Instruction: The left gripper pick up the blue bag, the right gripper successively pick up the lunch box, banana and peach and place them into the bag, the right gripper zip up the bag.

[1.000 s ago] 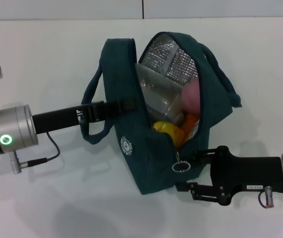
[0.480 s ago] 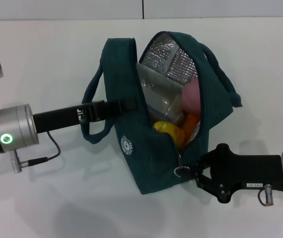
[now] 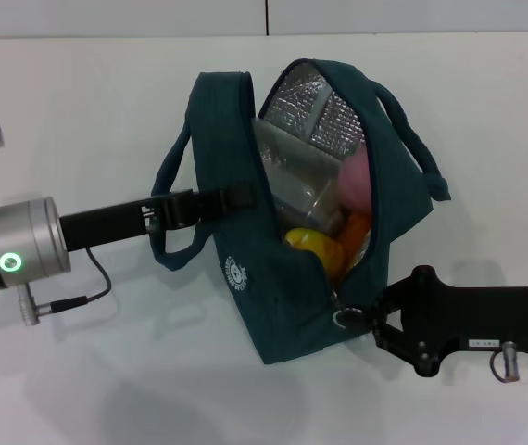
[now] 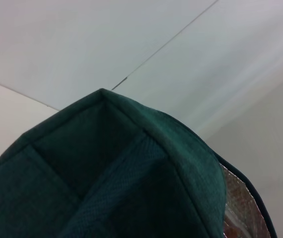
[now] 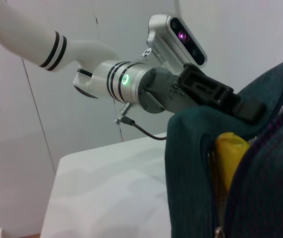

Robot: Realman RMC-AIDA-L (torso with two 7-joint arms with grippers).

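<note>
The large dark teal fabric lunch bag (image 3: 273,269) with silver foil lining rests on the white table (image 3: 79,102), its mouth wide open and turned up toward the head camera. The black two-fingered left gripper (image 3: 236,197) comes from the left side and is clenched on the bag's side panel near the handle, so that the bag stays steady and does not fold while the other arm works.

Inside the opening I see the clear rectangular plastic lunch box (image 3: 292,176) leaning against the foil, the round pink peach (image 3: 358,181) near the right wall, and the yellow-orange banana lower down. All three are already packed, so I judge that only the zipping is left.

The black right gripper (image 3: 361,320) is at the lower end of the opening, just beside the metal ring zip pull (image 3: 345,317). Its fingers stand around the ring, but I cannot tell if they really pinch it. The pull must then travel up along the open seam, and the left hold gives the needed counter-tension.
</note>
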